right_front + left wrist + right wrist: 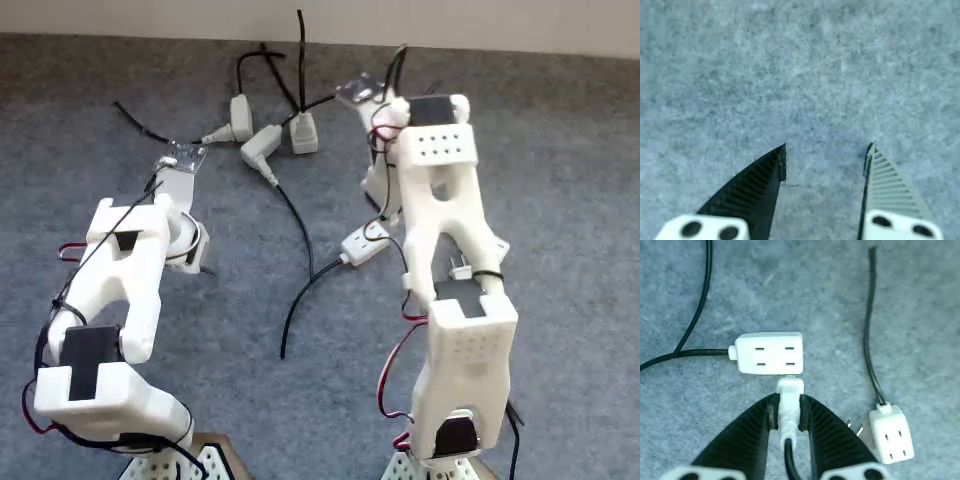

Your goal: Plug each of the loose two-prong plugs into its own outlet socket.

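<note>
High view: two white arms [440, 210] over grey carpet [570, 150].
Left wrist view: left gripper [827, 150] jaws spread wide, holding nothing. Right wrist view: right gripper [789, 410] pinches white two-prong plug [790, 390], near white rectangular outlet socket [770, 353].

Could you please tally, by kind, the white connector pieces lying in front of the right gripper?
Outlet blocks: 2
White plug, held in the right gripper: 1
Total: 3
</note>
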You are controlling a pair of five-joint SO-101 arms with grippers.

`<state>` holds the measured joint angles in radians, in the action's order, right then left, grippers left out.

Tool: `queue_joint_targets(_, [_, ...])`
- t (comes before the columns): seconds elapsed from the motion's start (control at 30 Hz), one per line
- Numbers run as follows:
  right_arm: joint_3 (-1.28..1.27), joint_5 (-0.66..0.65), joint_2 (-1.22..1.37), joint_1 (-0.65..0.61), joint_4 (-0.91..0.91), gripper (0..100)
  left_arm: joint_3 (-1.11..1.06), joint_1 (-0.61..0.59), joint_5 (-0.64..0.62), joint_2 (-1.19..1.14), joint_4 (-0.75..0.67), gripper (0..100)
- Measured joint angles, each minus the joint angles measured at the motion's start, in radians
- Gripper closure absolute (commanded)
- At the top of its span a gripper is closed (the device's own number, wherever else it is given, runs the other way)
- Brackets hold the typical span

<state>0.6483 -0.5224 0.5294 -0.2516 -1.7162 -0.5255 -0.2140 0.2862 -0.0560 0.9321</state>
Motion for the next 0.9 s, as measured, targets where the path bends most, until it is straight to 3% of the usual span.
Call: queue_joint_targets(0.9, [0.012,-0.121,0.135,-0.017,0.086,99.1,-0.012,0.000,0.000,0.002,-0.025,74])
